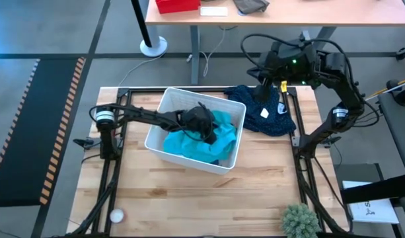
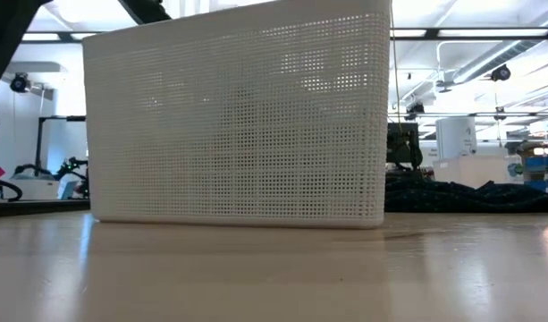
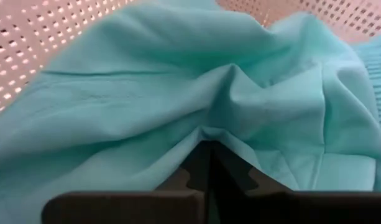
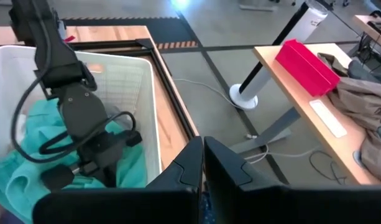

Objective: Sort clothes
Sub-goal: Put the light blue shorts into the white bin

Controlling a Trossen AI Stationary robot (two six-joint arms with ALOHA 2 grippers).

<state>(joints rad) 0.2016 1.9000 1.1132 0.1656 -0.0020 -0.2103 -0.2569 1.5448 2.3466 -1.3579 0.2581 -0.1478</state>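
The left gripper [image 1: 205,125] is down inside the white basket [image 1: 164,111], which sits in the middle of the wooden desk [image 1: 189,198]. Its two dark fingers [image 3: 184,177] are pressed together with almost no gap. A fold of the teal cloth [image 3: 178,87] is bunched up right at their tips, so the fingers look pinched shut on it. The rest of the teal cloth spreads out all around the fingers and fills most of the basket. A bit of blue cloth [image 1: 219,160] peeks out under the teal, on the side of the basket nearest the front of the desk.

The right gripper [image 1: 263,89] hangs over the back of the desk, just past the far corner of the basket. Its fingers [image 4: 190,165] are closed against each other with nothing between them. Right below those fingers lies a navy cloth with small dots [image 1: 265,112], crumpled on the desk beside the basket. It has a small white tag [image 1: 264,114] on it.

From desk height, the basket wall [image 2: 238,125] fills most of the view, and the navy cloth [image 2: 461,197] lies flat behind it.

A small white ball [image 1: 115,215] sits at the front corner of the desk, well away from both grippers. A little green plant [image 1: 300,221] stands at the other front corner.
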